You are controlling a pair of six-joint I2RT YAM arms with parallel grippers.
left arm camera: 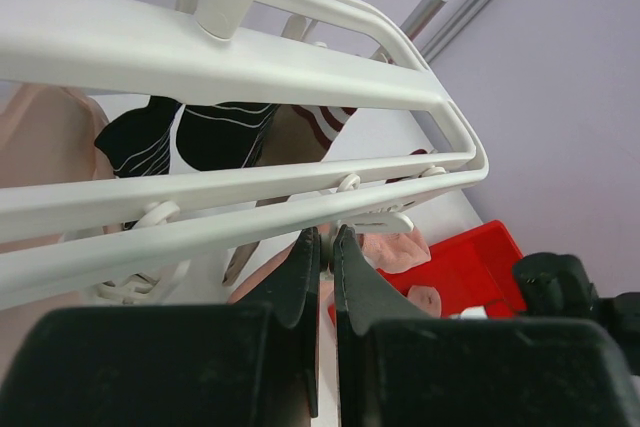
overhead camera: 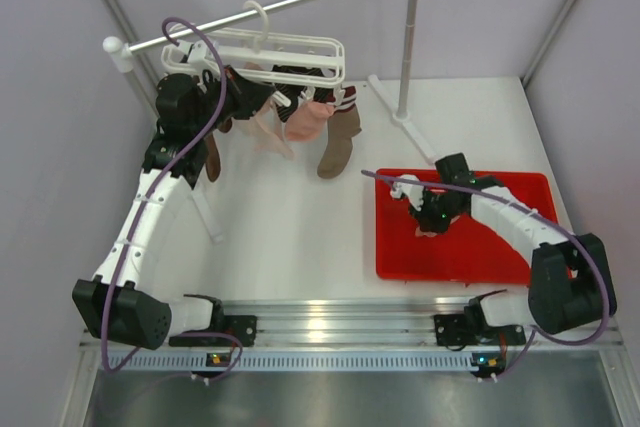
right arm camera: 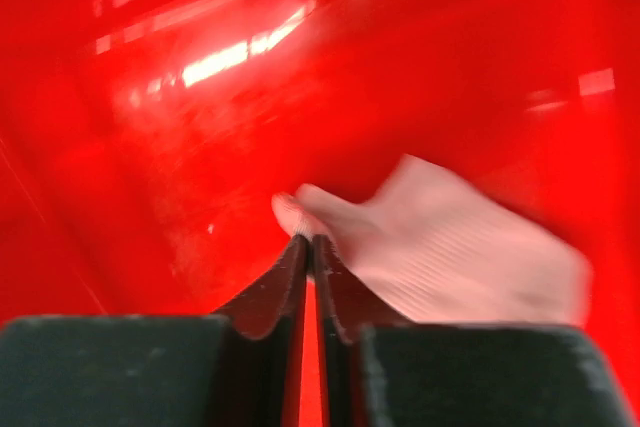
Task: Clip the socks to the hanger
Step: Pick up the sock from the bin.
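Hanger bars (left arm camera: 230, 67) crowd closed left jaws; right jaws opening beside pink sock (right arm camera: 450, 247) in tray (right arm camera: 200, 97).

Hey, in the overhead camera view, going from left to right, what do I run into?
Left end effector at the hanger → pale pink socks → taupe-brown sock → rail's upright pole → right end effector, over the red tray.
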